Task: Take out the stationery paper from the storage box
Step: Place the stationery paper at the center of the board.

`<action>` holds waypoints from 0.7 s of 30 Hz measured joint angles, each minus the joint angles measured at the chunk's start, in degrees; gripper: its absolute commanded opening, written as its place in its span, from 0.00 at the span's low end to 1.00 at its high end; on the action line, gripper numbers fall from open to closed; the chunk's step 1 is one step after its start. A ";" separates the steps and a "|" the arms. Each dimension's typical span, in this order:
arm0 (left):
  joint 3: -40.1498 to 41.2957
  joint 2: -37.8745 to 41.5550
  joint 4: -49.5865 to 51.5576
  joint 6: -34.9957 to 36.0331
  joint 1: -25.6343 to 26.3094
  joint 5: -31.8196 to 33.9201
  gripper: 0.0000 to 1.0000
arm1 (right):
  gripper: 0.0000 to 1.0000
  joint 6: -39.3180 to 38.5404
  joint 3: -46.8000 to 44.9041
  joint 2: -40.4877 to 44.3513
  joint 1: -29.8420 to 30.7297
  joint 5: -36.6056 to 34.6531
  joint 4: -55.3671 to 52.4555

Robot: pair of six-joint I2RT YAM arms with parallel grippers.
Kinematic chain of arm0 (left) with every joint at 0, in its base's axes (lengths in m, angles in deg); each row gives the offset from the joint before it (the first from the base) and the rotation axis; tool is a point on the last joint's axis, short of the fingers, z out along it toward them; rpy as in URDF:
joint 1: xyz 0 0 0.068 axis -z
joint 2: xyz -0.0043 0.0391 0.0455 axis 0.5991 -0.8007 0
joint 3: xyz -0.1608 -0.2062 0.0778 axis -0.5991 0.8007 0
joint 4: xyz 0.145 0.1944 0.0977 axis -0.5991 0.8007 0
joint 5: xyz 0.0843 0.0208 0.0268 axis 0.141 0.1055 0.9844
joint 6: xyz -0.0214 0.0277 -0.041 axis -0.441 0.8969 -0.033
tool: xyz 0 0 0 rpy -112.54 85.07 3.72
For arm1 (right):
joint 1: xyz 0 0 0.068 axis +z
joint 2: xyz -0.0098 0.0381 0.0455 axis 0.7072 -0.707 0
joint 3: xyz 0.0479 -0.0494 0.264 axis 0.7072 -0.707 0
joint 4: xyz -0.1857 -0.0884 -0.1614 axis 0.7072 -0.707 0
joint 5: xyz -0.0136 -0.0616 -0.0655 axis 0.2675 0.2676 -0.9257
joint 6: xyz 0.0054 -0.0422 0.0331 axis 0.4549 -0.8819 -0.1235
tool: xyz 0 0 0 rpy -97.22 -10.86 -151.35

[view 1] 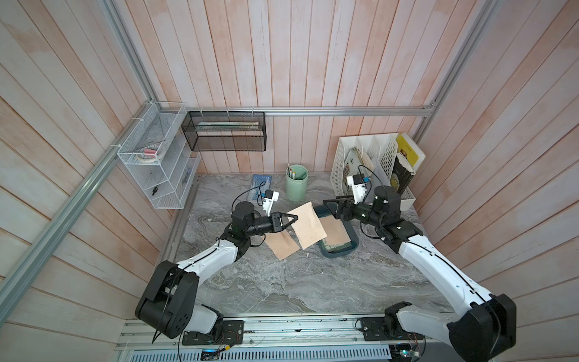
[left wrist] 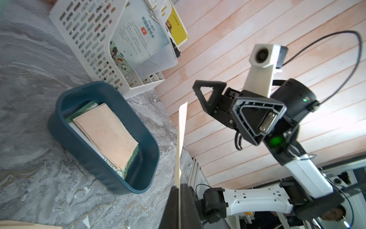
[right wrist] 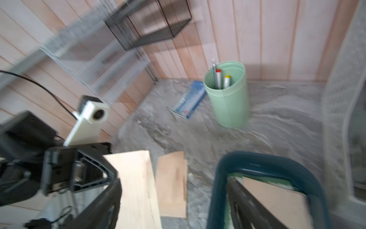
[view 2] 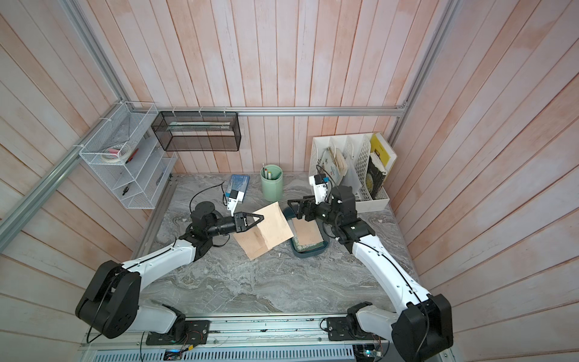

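The grey marble table (view 1: 282, 282) is bare across its whole front half, and that is the widest free room. The left arm (view 1: 203, 260) reaches forward from the front-left base, bends at the elbow and turns its wrist to point right. The right arm (view 1: 438, 260) mirrors it from the front-right base, with its forearm pointing left toward the middle.

The white perforated file organiser (view 1: 341, 163) stands at the back right corner, just behind the right wrist. The dark teal storage box (view 1: 332, 255) sits in front of it, right of centre, and only a narrow strip of table shows between them.

A tan kraft sheet (view 1: 308, 230) is lifted and tilted. In both top views its right edge overlaps the box's left wall. A second kraft sheet (view 1: 282, 246) lies flat on the table to the left, partly under the raised one. A third kraft sheet (view 1: 335, 230) lies in the box on top of green-bordered sheets (view 1: 336, 246).

The mint-green pen cup (view 1: 296, 185) stands behind the raised sheet, apart from it. The left gripper (view 1: 294, 218) is clamped on the raised sheet's left edge. The right gripper (view 1: 332, 208) hangs over the box's far end with its jaws spread wide, holding nothing.
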 measured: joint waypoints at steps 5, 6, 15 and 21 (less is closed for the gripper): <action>-0.66 0.44 0.50 1.77 1.60 -1.92 0.00 | 0.84 4.48 -0.66 -4.92 0.46 16.06 10.71; -0.70 0.44 0.50 1.90 1.73 -2.23 0.00 | 0.83 4.63 -0.66 -5.88 0.44 17.92 11.50; -1.42 0.44 0.66 2.05 1.86 -2.51 0.00 | 0.59 7.10 -0.76 -10.49 1.07 26.18 15.17; -2.58 0.44 1.99 2.84 1.86 -2.49 0.00 | 0.27 6.60 -2.64 -9.81 1.79 27.80 15.63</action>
